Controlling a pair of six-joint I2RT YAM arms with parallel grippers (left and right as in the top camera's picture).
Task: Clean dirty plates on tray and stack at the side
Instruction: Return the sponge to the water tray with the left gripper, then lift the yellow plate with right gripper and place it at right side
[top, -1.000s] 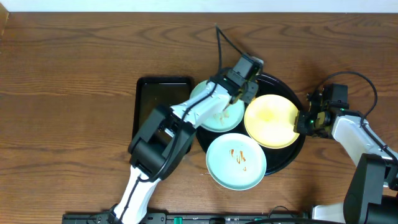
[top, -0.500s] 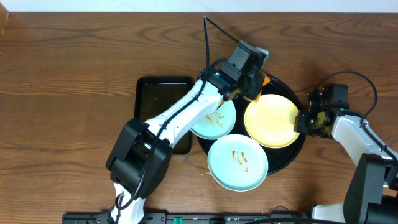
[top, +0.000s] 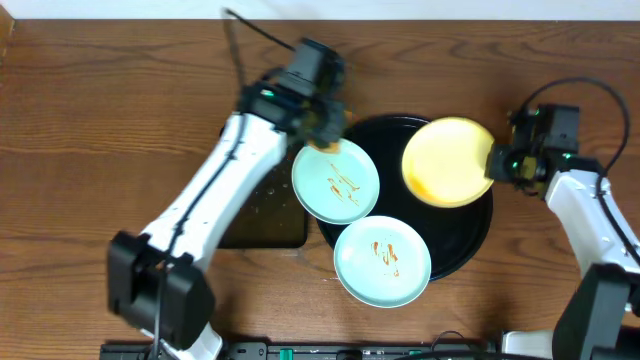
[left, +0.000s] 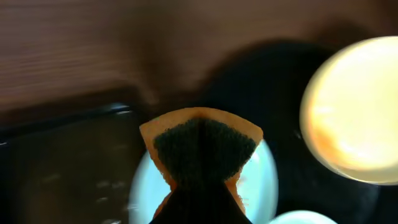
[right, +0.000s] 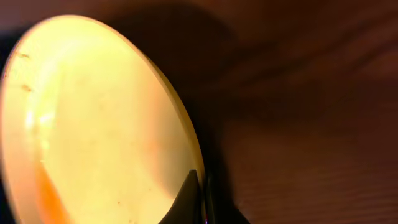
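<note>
Left fingers (left: 202, 210) are clamped on a folded orange sponge (left: 202, 146), dark scrub face outward, over the far rim of the upper mint plate (top: 335, 182). The left arm is stretched diagonally across the table (top: 100, 120), wrist bent down. That sauce-streaked plate lies partly on the round black tray (top: 468, 235), overhanging the small rectangular tray (top: 264, 208). The lower mint plate (top: 382, 260), also smeared, sits at the round tray's near edge. Further right, the yellow plate (top: 448, 160) appears raised and tilted over the tray's far right part. Its rim is pinched by the right fingers (right: 191, 198), the forearm angled in from the right. For a good wipe, the plate should be held steady, tipped toward the sponge, and the scrub face pressed flat across any smear.
</note>
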